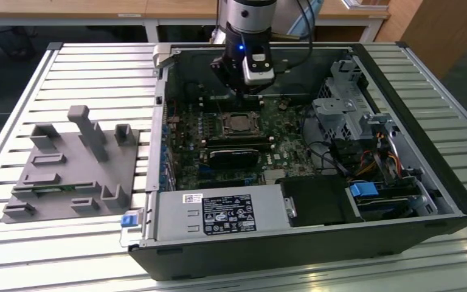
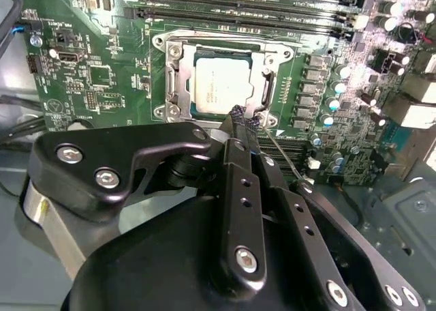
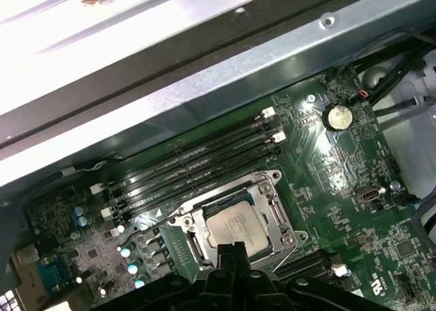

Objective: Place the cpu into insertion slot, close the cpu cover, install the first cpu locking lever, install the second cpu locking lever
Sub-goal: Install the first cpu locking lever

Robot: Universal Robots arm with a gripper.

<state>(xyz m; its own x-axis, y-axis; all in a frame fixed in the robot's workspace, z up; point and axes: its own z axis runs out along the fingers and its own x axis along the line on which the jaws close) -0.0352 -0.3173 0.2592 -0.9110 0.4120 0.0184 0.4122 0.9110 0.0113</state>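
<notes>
CPU (image 2: 219, 84) lies seated in the insertion slot (image 2: 257, 71), CPU cover (image 2: 176, 86) down around it. My gripper (image 2: 243, 119), jaws closed, hangs at the slot's edge beside a thin locking lever (image 2: 281, 155); I'd press gently, keeping clear of the CPU.

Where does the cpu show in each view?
Exterior view: cpu mid-board, between the gripper and the memory slots.
Second wrist view: cpu just past the gripper, memory slots beyond.
First wrist view: cpu just past the gripper, memory slots beyond.
Shared landmark: the memory slots.
</notes>
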